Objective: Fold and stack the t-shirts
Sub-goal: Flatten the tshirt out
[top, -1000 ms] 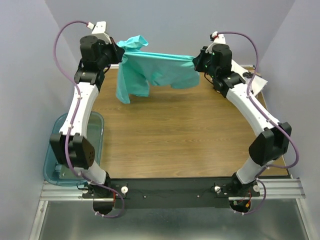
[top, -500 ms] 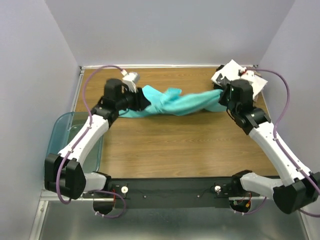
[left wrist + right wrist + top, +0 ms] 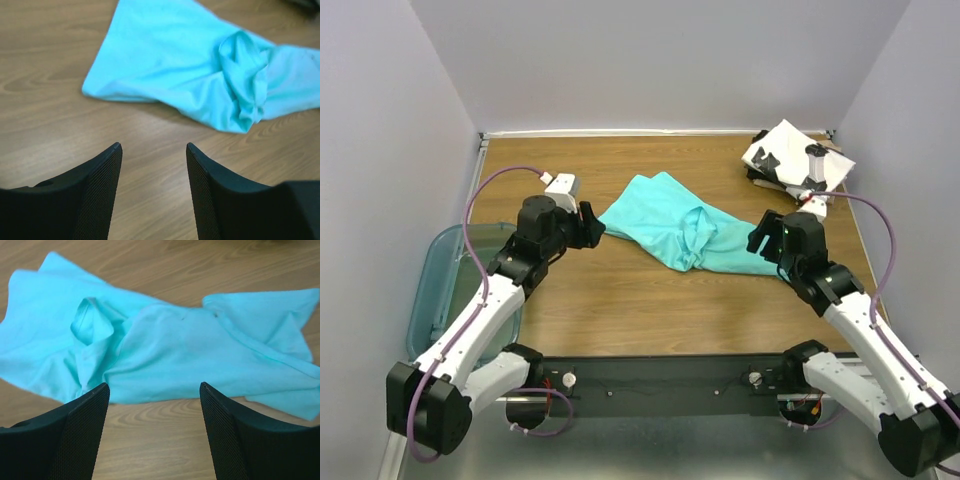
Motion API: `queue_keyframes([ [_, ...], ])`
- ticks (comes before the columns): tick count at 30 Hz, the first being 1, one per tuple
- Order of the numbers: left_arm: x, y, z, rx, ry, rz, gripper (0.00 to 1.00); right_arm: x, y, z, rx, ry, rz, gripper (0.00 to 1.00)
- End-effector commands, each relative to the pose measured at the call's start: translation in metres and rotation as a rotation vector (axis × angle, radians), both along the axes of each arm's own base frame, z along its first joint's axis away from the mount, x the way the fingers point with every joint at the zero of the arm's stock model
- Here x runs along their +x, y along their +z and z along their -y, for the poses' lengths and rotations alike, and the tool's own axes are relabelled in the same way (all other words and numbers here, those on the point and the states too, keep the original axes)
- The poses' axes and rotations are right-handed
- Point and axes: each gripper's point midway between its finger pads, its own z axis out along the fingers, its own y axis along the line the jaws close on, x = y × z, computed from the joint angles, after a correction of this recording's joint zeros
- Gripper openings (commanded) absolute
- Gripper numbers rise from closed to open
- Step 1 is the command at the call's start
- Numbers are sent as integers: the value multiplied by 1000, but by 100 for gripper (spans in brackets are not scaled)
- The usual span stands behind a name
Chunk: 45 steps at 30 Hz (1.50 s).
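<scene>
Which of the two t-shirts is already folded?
The white t-shirt with black blotches, a folded bundle in the far right corner; the teal t-shirt lies loose and rumpled mid-table.

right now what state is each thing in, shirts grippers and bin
teal t-shirt: rumpled on the table, unfolded, held by neither gripper
white printed t-shirt: folded, far right corner
left gripper: open, empty
right gripper: open, empty
plastic bin: upright, no lid

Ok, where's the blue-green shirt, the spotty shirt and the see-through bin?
teal t-shirt (image 3: 652, 215), top view, flat left half.
spotty white shirt (image 3: 790, 152), top view, middle of folded top.
plastic bin (image 3: 428, 300), top view, left side.
</scene>
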Motion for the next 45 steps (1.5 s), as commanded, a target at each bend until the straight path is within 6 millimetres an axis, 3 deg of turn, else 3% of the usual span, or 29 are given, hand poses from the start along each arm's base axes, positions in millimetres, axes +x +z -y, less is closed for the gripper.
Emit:
queue_keyframes([
  [1,15,38,-1,-18,32,120,62,0,-13,-35,55,199,-37,79],
  [4,26,29,-5,21,54,97,62,-4,-14,-50,101,273,-37,79],
  [11,39,6,-23,6,79,14,62,-7,-14,-54,91,319,-38,79],
  [17,42,-4,-49,15,176,-45,57,2,-50,-57,73,313,-127,79],
  [20,35,12,-39,-110,257,-10,57,5,-56,-64,103,330,-111,78],
  [21,41,25,-37,-151,300,72,57,10,-54,-67,112,334,-88,78],
  [22,34,9,-28,-167,296,63,58,13,-55,-69,118,336,-88,78],
  [23,34,6,-24,-194,299,66,58,20,-58,-73,122,345,-85,78],
  [28,50,-37,-14,-158,291,-8,58,31,-87,-97,169,430,-150,77],
  [29,54,-55,-13,-124,291,-50,58,31,-93,-100,176,438,-152,76],
  [31,64,-66,-11,-89,288,-69,58,41,-98,-104,180,443,-133,76],
  [37,87,-72,6,-71,227,-90,58,65,-101,-121,191,485,-126,75],
  [45,104,-112,8,-7,245,-180,60,80,-117,-139,209,510,-158,72],
])
